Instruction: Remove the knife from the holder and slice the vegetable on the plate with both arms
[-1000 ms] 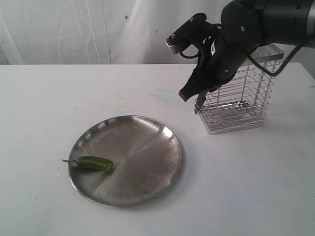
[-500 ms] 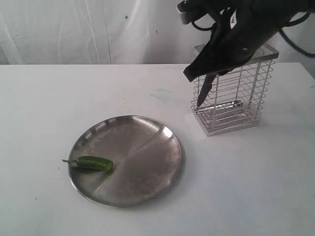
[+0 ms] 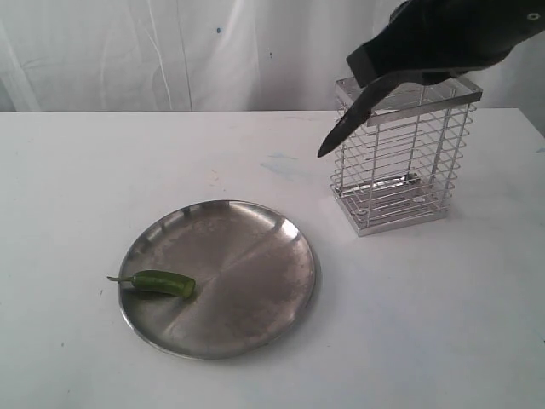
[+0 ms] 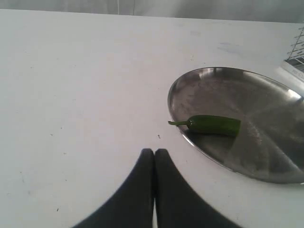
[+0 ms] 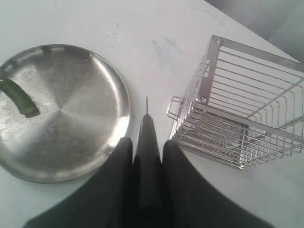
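White tabletop [image 3: 85, 170] — right gripper [image 5: 148, 141], clamped on the knife [image 3: 349, 119], now has it clear of the holder [image 3: 409, 170]; left gripper [image 4: 154, 152] closed, empty — slicing awaits.

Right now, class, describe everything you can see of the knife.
The knife is slim and all black, with a long blade tapering to a sharp point; its surface looks matt and dark. Its handle is hidden inside the right gripper, whose two fingers clamp it from either side. It hangs in the air, tilted, with the point down and towards the plate side. It is outside the wire holder, near its top corner, and only the gripper touches it.
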Controlling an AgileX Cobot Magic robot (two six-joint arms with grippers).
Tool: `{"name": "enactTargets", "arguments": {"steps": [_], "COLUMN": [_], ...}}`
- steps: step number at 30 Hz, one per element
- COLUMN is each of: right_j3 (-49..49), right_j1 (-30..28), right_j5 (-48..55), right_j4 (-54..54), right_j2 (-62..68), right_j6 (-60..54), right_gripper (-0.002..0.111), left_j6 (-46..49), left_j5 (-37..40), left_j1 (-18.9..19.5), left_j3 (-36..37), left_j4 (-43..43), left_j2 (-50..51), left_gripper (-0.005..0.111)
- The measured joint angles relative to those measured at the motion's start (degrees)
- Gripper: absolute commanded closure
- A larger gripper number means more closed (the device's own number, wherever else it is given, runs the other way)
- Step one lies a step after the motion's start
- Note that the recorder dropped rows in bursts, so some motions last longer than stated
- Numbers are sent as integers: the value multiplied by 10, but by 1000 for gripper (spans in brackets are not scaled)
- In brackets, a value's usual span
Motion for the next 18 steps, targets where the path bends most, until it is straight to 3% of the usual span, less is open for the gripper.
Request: {"name": "enactTargets", "arguments": {"steps": [8, 18], "right_j3": [109, 371], "right_j1": [49, 98], "right_j5": [-76, -303], "right_j4": [7, 35], "right_j2": [-108, -284], "right_j6": [62, 132], "right_gripper": [97, 97], "left_j6": [0, 0], "left_j5": [0, 0], "left_j1": [0, 0], "left_j3": [0, 0], "left_j4": [0, 0], "left_j2": [0, 0], "left_gripper": [107, 107]}}
